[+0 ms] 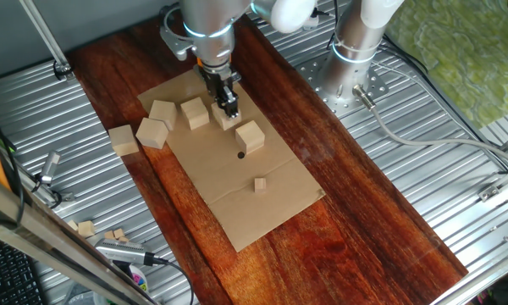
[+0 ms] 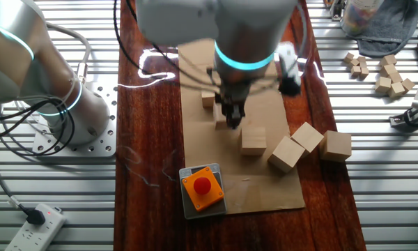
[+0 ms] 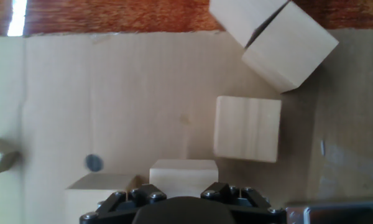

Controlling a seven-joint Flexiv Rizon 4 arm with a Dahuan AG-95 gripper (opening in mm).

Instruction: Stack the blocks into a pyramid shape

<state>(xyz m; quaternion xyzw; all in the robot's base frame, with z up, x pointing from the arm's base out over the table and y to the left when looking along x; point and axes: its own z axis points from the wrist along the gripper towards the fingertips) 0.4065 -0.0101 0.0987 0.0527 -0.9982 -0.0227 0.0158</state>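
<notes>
- The cardboard sheet (image 1: 262,199) lies on the dark wooden worktop (image 1: 364,212) and serves as the landmark here.
- The end effector (image 1: 228,108) hangs low over the far part of the cardboard, and a pale wooden block (image 3: 183,177) sits right at its fingertips. In the hand view this block fills the gap just ahead of the fingers, but the fingers themselves show only at the bottom edge — whether they pinch it or stand spread, I cannot tell.
- A second block (image 1: 250,135) rests on the cardboard just beside the end effector, near the sheet's middle; a small dark spot (image 1: 240,154) marks the cardboard next to it.
- A third block (image 1: 195,112) stands on the cardboard on the other side of the end effector.
- Two more blocks sit at the cardboard's edge, touching each other: one (image 1: 162,113) tilted on the sheet, the other (image 1: 151,133) at its rim.
- A sixth block (image 1: 124,139) lies off the cardboard, on the bare worktop just beyond that pair.
- A much smaller wooden cube (image 1: 260,184) sits alone on the near half of the cardboard.
- An orange box with a red button (image 2: 202,187) rests on one corner of the cardboard — seen only in the other fixed view.
</notes>
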